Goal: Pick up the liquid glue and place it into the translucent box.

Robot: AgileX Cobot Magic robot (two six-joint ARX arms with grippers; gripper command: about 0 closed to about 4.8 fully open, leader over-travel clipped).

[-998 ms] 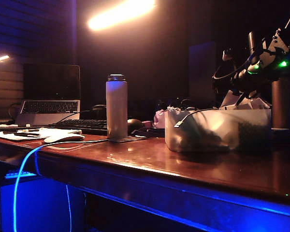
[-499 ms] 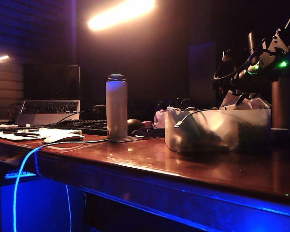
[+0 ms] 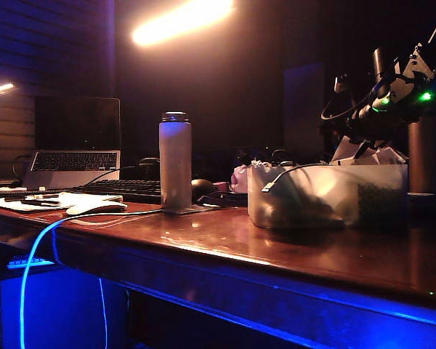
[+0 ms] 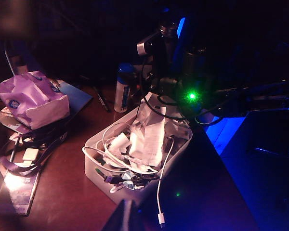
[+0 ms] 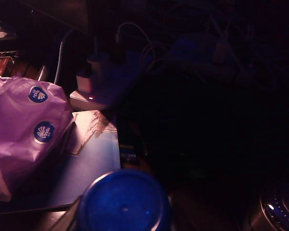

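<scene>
Right arm hasn't budged over the far side of the frosted translucent plastic box (image 4: 94, 159), right gripper (image 4: 151, 48) poised by the blue-capped pale liquid glue bottle (image 5: 124, 204) standing just behind it (grip too dark to call, left gripper (image 4: 127, 219) likewise), so pickup's pending.

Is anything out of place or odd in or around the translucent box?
Yes. The translucent box is crammed with tangled cables and paper slips; one white cable spills over its rim and hangs above the table. The right hand sits behind the box by a blue-capped bottle, its state unclear. The left hand is not visible.
</scene>
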